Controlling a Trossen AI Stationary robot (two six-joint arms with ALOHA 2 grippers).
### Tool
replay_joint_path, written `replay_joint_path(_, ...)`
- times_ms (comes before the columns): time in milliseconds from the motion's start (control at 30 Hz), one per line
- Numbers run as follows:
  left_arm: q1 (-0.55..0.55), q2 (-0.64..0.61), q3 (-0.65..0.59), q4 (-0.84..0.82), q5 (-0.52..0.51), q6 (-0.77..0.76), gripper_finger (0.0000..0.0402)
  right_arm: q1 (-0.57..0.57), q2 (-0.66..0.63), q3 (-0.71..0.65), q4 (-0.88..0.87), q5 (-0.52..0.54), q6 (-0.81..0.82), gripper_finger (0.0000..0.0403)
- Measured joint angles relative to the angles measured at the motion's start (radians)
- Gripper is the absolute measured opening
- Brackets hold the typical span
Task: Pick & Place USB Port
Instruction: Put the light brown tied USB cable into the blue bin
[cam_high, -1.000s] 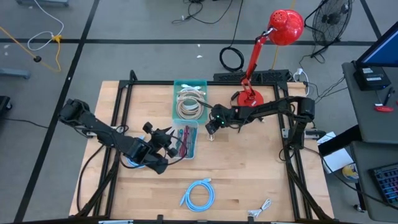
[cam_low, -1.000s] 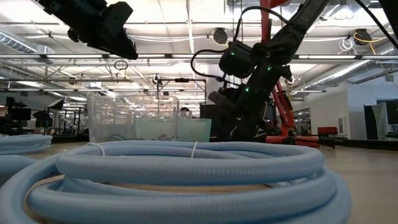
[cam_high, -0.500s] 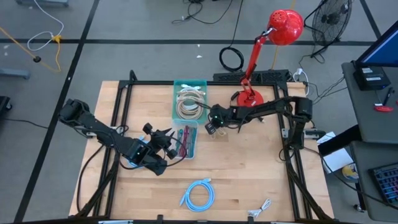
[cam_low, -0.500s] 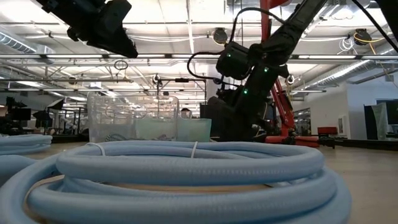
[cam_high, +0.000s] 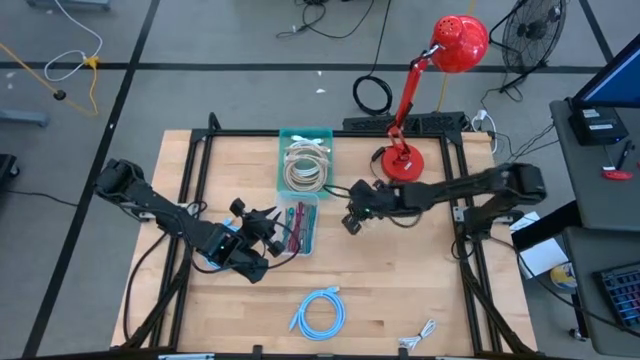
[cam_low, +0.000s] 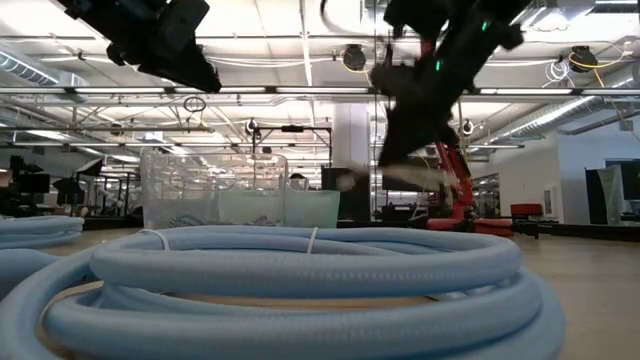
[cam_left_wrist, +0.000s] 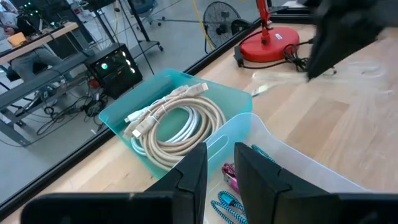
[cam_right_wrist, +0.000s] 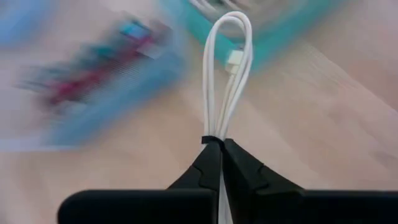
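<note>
right gripper: shut tight on white USB cable, a folded bundle; sits near table centre, just at 3 o'clock of clear bin
left gripper: partly open, empty, at 9 o'clock edge of clear bin
teal bin: at 12 o'clock, coiled beige cables inside
open room: bare wood from 3 to 4 o'clock
blue cable coil: at 6 o'clock
table: light wood, black frame edges
red lamp: at 1 o'clock
room: grey floor, black fan

**Blurred, cropped and hidden parts**

In the right wrist view the clear bin is smeared by blur, its contents unreadable. The white cable is cut off below the right gripper. In the low view the blue hose coil hides the tabletop behind it.
</note>
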Motion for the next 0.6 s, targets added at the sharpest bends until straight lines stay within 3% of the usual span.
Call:
replay_joint_path(167, -0.002, 0.0, 0.0, 0.0, 0.0, -0.006, 0.0085, 0.062, -0.034, 0.002, 0.195, -0.079, -0.036, 0.0001)
replay_joint_path(333, -0.002, 0.0, 0.0, -0.022, -0.014, -0.06, 0.0085, 0.097, -0.009, 0.002, 0.421, -0.182, -0.171, 0.0)
replay_joint_path(467, -0.01, 0.0, 0.0, -0.176, -0.114, -0.269, 0.0083, 0.119, -0.012, 0.002, 0.507, -0.125, -0.268, 0.0)
replay_joint_path(600, -0.044, 0.0, -0.042, -0.34, -0.236, -0.497, 0.0052, 0.14, -0.014, 0.002, 0.572, -0.044, -0.363, 0.0)
